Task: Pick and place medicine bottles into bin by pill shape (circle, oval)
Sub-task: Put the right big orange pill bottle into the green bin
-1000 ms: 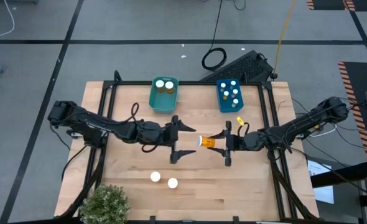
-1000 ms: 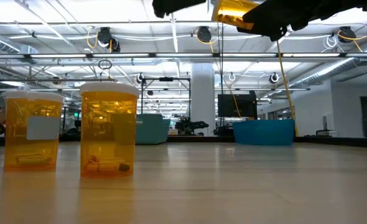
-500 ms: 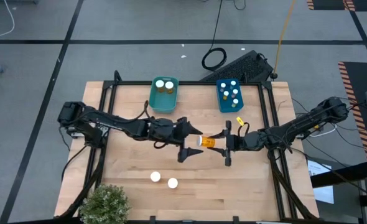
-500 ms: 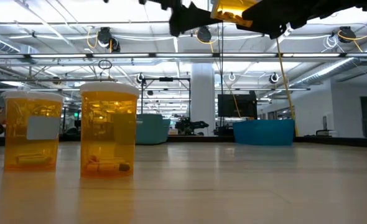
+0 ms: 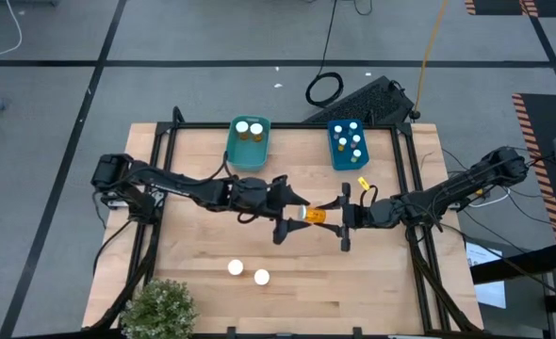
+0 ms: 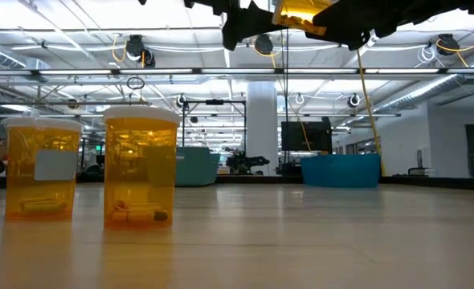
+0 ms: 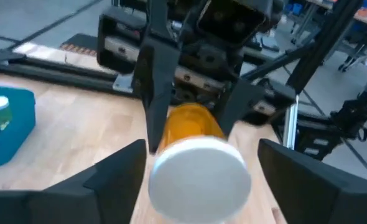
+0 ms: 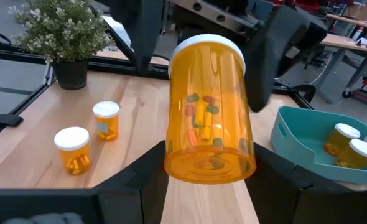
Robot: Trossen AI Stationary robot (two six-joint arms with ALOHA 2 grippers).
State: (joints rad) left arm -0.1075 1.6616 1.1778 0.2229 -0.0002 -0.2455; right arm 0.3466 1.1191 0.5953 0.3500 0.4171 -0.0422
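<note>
One orange medicine bottle (image 5: 311, 215) with a white cap (image 7: 199, 177) lies level in the air above the table's middle, cap toward the table's left, coloured pills inside (image 8: 202, 118). My right gripper (image 5: 327, 216) is shut on its base end. My left gripper (image 5: 292, 214) is open, with one finger (image 7: 118, 171) on either side of the cap, not touching it. Two more medicine bottles (image 5: 235, 268) (image 5: 261, 277) stand upright on their bases near the table's near edge. My right gripper pinches the bottle's side wall near its base (image 8: 171, 158) between its two fingers (image 8: 143, 180). The fingers come level from the table's right and lie along the bottle. The bottle is lifted clear of the table, lying level with its cap pointing at my left gripper.
A teal bin (image 5: 233, 151) at the far middle holds two bottles. A blue bin (image 5: 335, 155) to its right holds several. A potted plant (image 5: 160, 306) stands at the near left corner. A small yellow thing (image 5: 363, 183) lies near the blue bin.
My left gripper has moved toward the table's right, up to the held bottle, and its open fingers now stand around the cap. The bottle has stayed where it was.
</note>
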